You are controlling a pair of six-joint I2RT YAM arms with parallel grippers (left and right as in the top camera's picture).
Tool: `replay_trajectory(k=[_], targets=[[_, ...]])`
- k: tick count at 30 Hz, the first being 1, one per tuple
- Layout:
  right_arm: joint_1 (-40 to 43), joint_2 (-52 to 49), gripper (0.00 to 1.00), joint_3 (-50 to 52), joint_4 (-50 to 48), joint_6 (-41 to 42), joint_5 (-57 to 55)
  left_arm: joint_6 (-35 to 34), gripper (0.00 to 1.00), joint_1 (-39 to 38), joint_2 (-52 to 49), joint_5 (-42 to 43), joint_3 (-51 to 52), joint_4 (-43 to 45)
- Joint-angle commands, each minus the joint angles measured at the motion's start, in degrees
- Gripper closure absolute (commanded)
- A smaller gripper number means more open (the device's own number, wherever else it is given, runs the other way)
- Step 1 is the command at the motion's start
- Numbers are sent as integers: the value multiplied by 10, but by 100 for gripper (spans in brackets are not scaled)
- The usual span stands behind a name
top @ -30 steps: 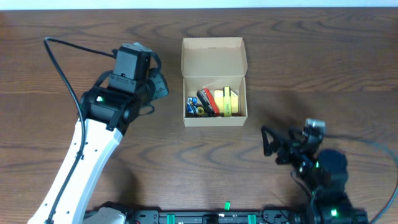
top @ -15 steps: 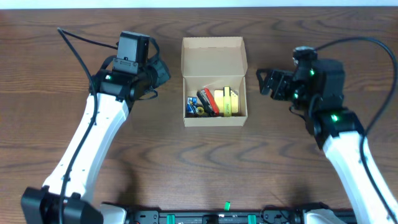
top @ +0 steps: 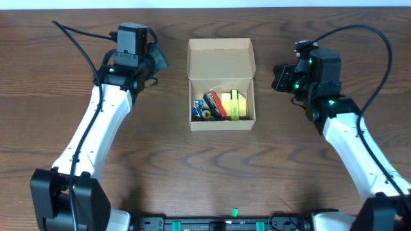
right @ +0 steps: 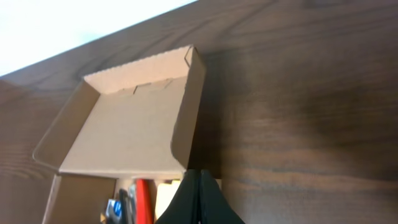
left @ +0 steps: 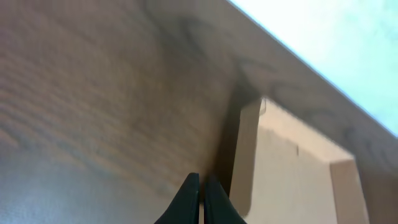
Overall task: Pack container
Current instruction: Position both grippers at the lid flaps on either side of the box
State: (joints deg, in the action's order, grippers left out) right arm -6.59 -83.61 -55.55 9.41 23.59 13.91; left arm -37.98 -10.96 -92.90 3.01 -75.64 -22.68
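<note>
Overhead, the dark wood bench [top: 212, 167] carries one tan cardboard container [top: 221, 61] at its middle, toward the far edge. The hinged lid is folded flat away from the robot and the compartment faces up. The left arm [top: 96, 135] and right arm [top: 356, 141] reach up either side, so the box lies between the two pincers, and neither touches it. The left pincer [top: 157, 61] hangs off the lid's left edge. The right pincer [top: 280, 77] hangs off the right wall, about level with the hinge.

The near compartment holds small items: a yellow piece [top: 235, 104], a red-and-black piece [top: 214, 106] and something blue [top: 198, 109].

The left wrist view shows that pincer's fingers [left: 191, 193] pressed together and empty, with the lid's side flap just ahead. The right wrist view shows its fingers [right: 200, 186] also together, with the open lid ahead and to one side.
</note>
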Motion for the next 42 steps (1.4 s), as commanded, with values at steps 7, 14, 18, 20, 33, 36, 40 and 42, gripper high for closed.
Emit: replay_trajectory(k=[7, 14, 18, 20, 33, 36, 40, 42], targets=[[14, -75, 99, -11, -43, 26, -26, -35, 94, 40, -95, 97, -12, 47], [44, -146, 99, -11, -97, 69, -20, -122, 94, 104, -180, 224, -13, 132], [56, -195, 99, -11, -133, 99, 8, -186, 94, 114, -239, 313, -15, 199], [59, -217, 99, -12, -147, 111, 23, -196, 94, 113, -264, 333, -21, 204], [59, -313, 99, -52, -201, 161, 76, -213, 94, 93, -344, 399, -110, 202], [59, -331, 99, -67, -201, 167, 83, -221, 94, 91, -359, 399, -130, 199], [59, -346, 99, -80, -202, 181, 90, -241, 94, 90, -379, 401, -144, 199], [59, -348, 99, -82, -203, 182, 90, -247, 94, 90, -388, 404, -146, 200]])
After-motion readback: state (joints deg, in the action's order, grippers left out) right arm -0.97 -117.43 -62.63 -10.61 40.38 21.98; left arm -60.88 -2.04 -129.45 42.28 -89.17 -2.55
